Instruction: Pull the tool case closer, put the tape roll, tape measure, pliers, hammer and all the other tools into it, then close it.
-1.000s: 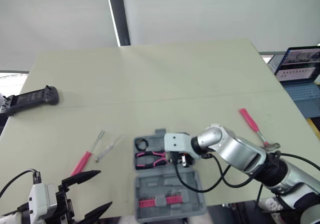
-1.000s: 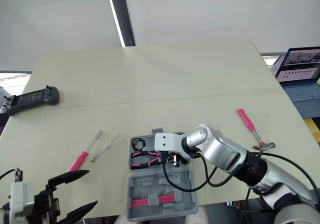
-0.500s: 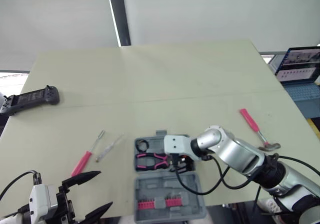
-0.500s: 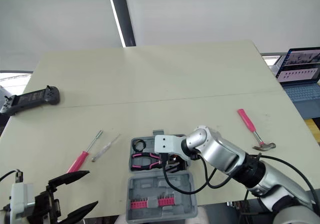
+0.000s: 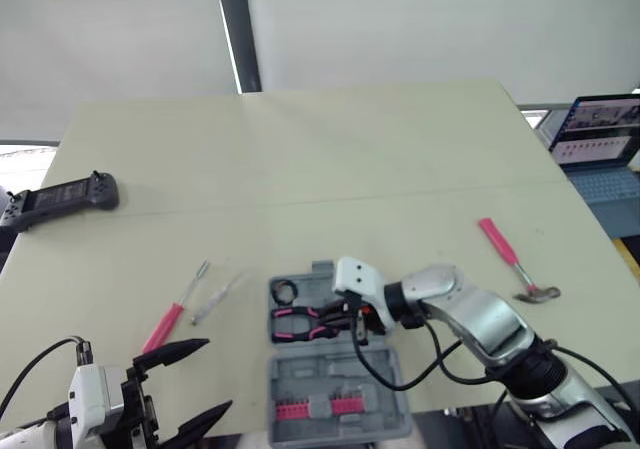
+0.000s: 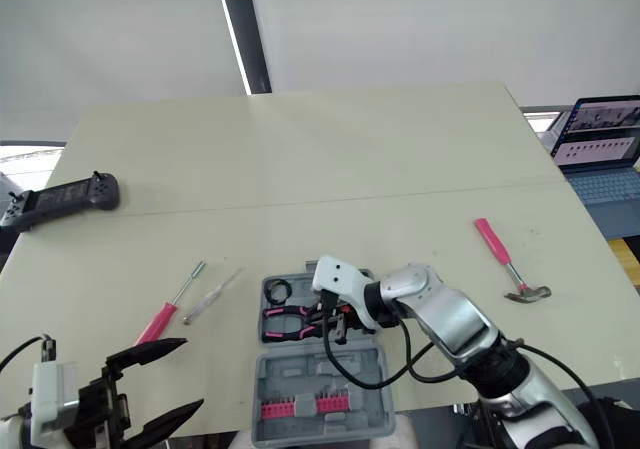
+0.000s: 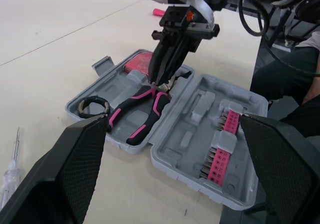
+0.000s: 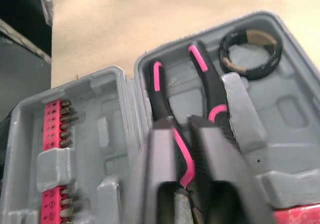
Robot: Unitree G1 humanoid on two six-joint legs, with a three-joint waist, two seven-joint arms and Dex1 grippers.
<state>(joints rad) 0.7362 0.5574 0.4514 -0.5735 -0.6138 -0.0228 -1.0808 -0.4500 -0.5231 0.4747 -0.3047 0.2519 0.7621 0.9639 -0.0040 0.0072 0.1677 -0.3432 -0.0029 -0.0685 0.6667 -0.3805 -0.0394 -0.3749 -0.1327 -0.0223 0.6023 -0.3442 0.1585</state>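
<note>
The right gripper (image 7: 160, 79) points steeply down into the open case (image 5: 335, 369). Its fingers are drawn nearly together about the pliers (image 8: 161, 102) near the joint. They seem to pinch one handle there, though the contact itself is hard to make out. The pliers lie under the fingertips, with the handles running away from them along the tray. The tape roll (image 8: 226, 54) sits in its own pocket just beside the end of one handle. The left gripper (image 5: 215, 375) hangs wide open with nothing in it, well apart from the case. The step in hand looks like seating the pliers. It would go best if the tool is pressed flat into its moulded recess, the fingers part only enough to let go, and the gripper rises straight up so nothing drags out or catches the hinge. The hammer (image 5: 512, 262) lies on the table well off to the right gripper's outer side. The screwdriver (image 5: 172, 314) and a thin clear one (image 5: 215, 299) lie beyond the case, nearer the left gripper, so much packing remains.
</note>
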